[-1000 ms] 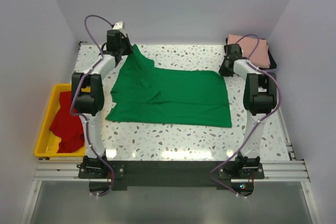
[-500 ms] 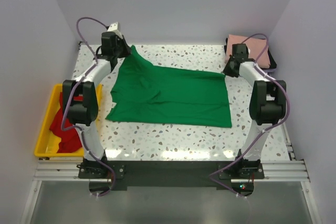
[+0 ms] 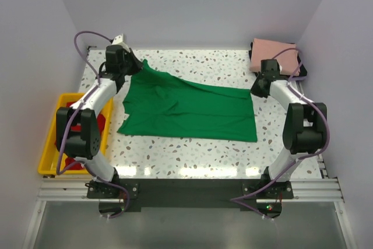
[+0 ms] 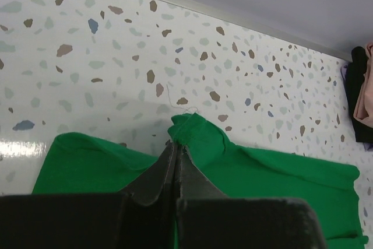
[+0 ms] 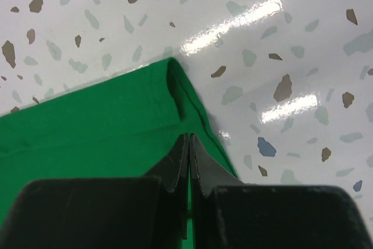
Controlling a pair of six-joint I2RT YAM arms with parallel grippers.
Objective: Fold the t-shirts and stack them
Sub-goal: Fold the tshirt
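Observation:
A bright green t-shirt (image 3: 192, 112) lies spread across the middle of the table. My left gripper (image 3: 139, 65) is shut on its raised far-left corner; in the left wrist view that gripper (image 4: 176, 143) pinches a bunched fold of the green t-shirt (image 4: 262, 173). My right gripper (image 3: 254, 90) is shut, empty, just above the far-right corner; in the right wrist view the same gripper (image 5: 189, 138) hovers over the green t-shirt (image 5: 87, 138). A salmon pink t-shirt (image 3: 273, 49) lies folded at the back right. The red t-shirt (image 3: 66, 160) sits in the tray, partly hidden by my left arm.
A yellow tray (image 3: 49, 170) hangs off the table's left side. The pink t-shirt (image 4: 366, 94) rests on a dark object at the back right corner. Walls close in the table behind and on both sides.
Both arms have swung outward, the left gripper leftward and the right gripper rightward and nearer. The green t-shirt's far edge has been drawn tauter and lower between them.

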